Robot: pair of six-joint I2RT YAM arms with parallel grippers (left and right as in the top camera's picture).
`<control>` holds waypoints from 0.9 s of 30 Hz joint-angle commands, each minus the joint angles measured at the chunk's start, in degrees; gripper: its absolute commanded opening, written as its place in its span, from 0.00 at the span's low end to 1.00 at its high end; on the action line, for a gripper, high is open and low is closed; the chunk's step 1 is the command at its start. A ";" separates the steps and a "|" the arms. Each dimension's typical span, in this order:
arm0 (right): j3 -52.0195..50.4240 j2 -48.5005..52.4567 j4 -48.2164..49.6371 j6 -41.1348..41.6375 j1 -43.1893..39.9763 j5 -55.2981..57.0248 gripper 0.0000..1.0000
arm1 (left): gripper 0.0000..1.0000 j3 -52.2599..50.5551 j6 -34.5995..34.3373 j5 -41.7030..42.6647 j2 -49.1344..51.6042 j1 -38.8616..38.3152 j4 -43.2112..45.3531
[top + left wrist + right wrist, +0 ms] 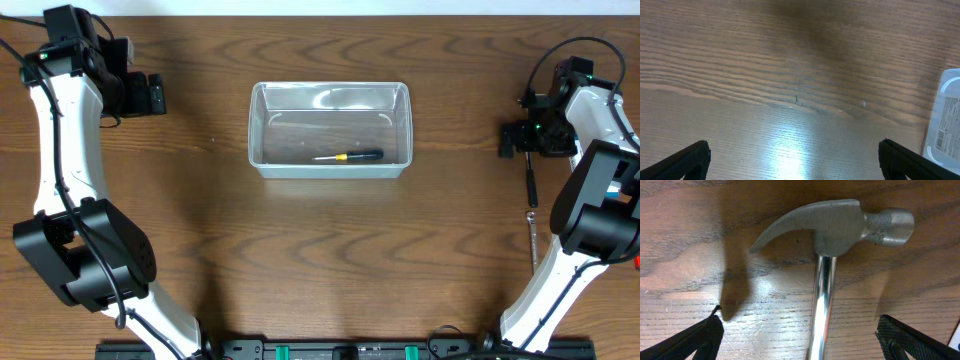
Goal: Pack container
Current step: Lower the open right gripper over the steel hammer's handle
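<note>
The container [330,170], a clear rectangular tub, stands mid-table, and its corner shows at the right edge of the left wrist view [947,120]. A screwdriver [348,157] with a yellow and black handle lies inside it. My left gripper [155,95] hovers far left of the tub, open over bare wood [795,160]. My right gripper [508,140] is open at the far right, above a claw hammer [840,225]. The hammer's chrome shaft [821,305] runs between the spread fingers without touching them. Its dark grip [531,180] points toward the table's front.
A thin metal tool [532,240] lies on the wooden table [330,250] just past the hammer's grip, near the right arm's base. Both arm bases stand at the front edge, well in from the corners.
</note>
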 commanded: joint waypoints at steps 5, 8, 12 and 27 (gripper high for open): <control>1.05 0.31 0.24 -0.24 0.13 0.42 0.98 | 0.98 -0.44 0.55 -0.68 0.42 0.13 -0.17; 1.05 0.31 0.26 -0.22 0.13 0.39 0.93 | 0.98 -0.44 0.55 -0.68 0.42 0.13 -0.17; 1.05 0.31 0.37 0.55 0.11 0.44 0.86 | 0.98 -0.44 0.55 -0.68 0.42 0.13 -0.17; 1.05 0.31 0.55 0.63 0.11 0.44 0.69 | 0.98 -0.44 0.55 -0.68 0.42 0.13 -0.20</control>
